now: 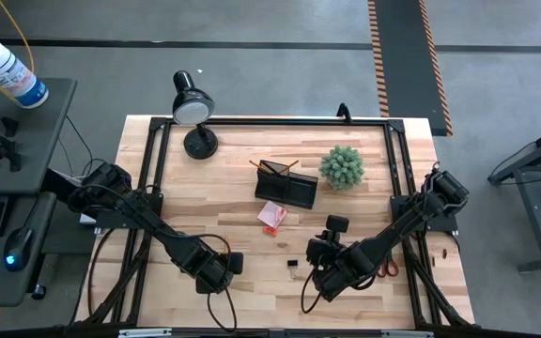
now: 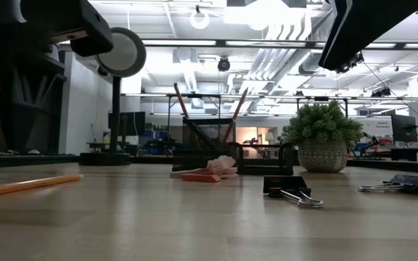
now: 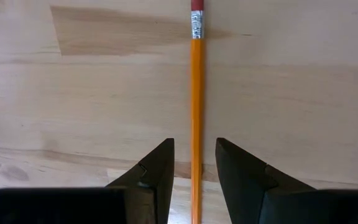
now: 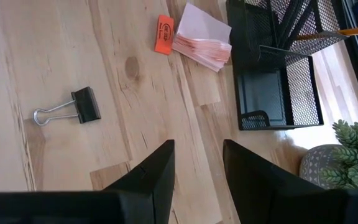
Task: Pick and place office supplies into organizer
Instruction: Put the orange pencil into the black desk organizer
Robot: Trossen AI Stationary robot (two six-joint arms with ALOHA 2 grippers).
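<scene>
An orange-yellow pencil (image 3: 196, 93) lies flat on the wood, its red eraser end (image 3: 196, 5) pointing away from my left gripper (image 3: 194, 168). That gripper is open and points down near the table's near edge (image 1: 219, 274), one finger on either side of the pencil with a gap on both sides. My right gripper (image 4: 197, 155) is open and hovers over bare wood (image 1: 319, 277). A black binder clip (image 4: 73, 107) lies close by. The black mesh organizer (image 1: 286, 185) stands mid-table with pencils in its tall back section. The pink sticky pad (image 1: 272, 216) lies in front of it. Red-handled scissors (image 1: 388, 268) lie beside the right arm.
A green spiky plant ball (image 1: 342, 166) sits in its pot right of the organizer. A black desk lamp (image 1: 193, 108) stands at the far left corner. A small orange slip (image 4: 164, 34) lies beside the pad. The low view shows two binder clips (image 2: 292, 190) (image 2: 398, 185).
</scene>
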